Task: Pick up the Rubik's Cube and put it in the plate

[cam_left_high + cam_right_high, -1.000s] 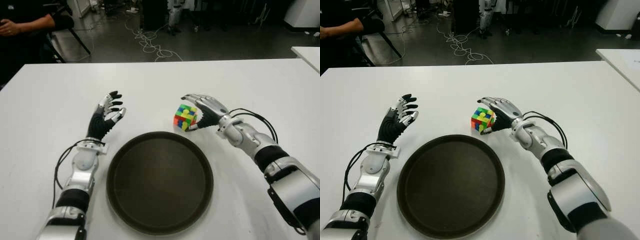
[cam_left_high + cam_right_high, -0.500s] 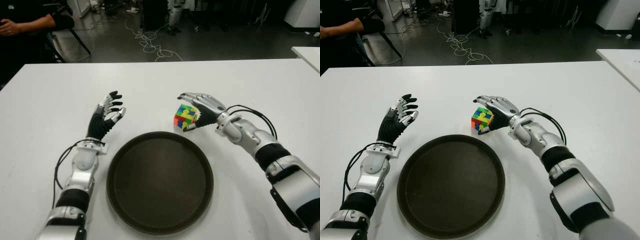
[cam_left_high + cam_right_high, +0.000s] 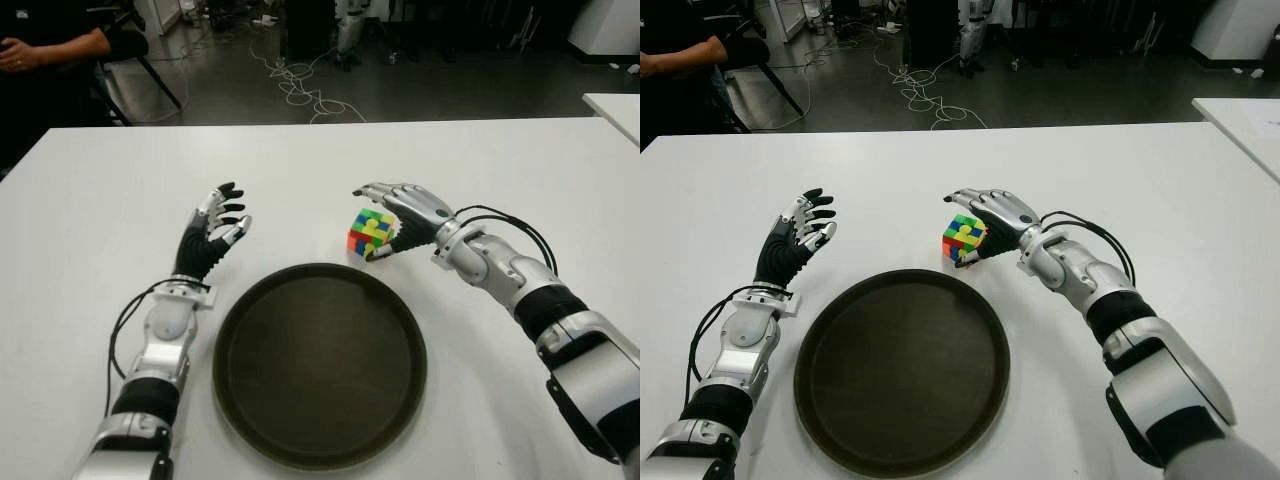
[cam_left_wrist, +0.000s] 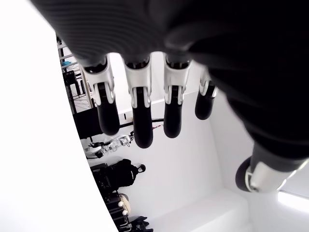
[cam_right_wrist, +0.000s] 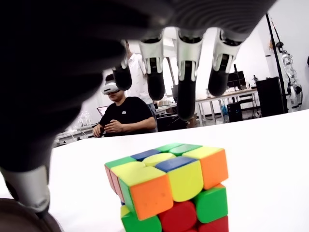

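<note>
Fingers [image 5: 186, 92] of our right hand [image 3: 405, 215] arch spread over the Rubik's Cube [image 3: 369, 233], which sits unheld on the surface [image 3: 520, 180] just beyond the plate [image 3: 320, 365], so we judge closing comes next; our left hand [image 3: 210, 240] shows open left of the plate.

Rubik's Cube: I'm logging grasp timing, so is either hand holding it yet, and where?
Nothing is held yet. The right hand arches open over the multicoloured Rubik's Cube on the white table, fingers clear above its top. The left hand is open.
</note>
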Action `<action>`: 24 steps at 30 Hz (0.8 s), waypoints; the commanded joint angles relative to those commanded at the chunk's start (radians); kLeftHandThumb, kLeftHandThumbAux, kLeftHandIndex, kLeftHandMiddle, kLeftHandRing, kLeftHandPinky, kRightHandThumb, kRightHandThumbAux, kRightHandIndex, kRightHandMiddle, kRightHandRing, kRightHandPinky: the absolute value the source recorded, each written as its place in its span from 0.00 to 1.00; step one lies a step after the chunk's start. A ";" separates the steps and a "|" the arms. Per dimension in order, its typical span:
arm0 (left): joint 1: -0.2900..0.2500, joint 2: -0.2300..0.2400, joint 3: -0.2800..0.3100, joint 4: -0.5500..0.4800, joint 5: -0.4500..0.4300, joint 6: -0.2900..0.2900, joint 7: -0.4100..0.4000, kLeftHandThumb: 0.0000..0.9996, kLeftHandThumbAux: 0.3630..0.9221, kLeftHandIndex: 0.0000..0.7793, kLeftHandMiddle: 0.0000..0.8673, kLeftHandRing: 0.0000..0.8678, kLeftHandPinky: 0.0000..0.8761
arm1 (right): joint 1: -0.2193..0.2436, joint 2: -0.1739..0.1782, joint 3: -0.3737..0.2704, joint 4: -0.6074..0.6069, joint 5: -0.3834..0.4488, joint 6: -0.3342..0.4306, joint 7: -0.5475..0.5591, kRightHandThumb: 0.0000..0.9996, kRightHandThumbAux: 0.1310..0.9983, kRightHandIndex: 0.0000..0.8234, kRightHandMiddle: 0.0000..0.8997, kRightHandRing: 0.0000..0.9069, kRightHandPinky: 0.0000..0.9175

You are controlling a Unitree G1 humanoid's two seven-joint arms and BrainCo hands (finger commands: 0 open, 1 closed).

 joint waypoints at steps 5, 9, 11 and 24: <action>-0.003 0.001 0.000 0.006 0.004 0.000 0.005 0.16 0.37 0.19 0.24 0.26 0.27 | -0.001 0.000 0.000 0.000 0.002 0.002 0.009 0.00 0.55 0.15 0.24 0.24 0.22; -0.006 0.002 0.000 0.013 0.009 -0.003 0.012 0.15 0.36 0.19 0.24 0.26 0.27 | -0.001 -0.001 -0.001 0.002 0.003 -0.010 0.000 0.00 0.55 0.16 0.25 0.26 0.24; -0.007 0.003 0.001 0.016 0.008 -0.007 0.011 0.15 0.36 0.19 0.24 0.26 0.28 | -0.001 -0.002 -0.001 0.004 0.002 -0.017 -0.009 0.00 0.55 0.16 0.25 0.26 0.24; -0.005 -0.002 0.003 0.010 -0.007 -0.004 -0.001 0.16 0.36 0.19 0.24 0.26 0.27 | -0.001 -0.003 0.004 0.002 -0.009 -0.006 -0.029 0.00 0.56 0.17 0.25 0.26 0.23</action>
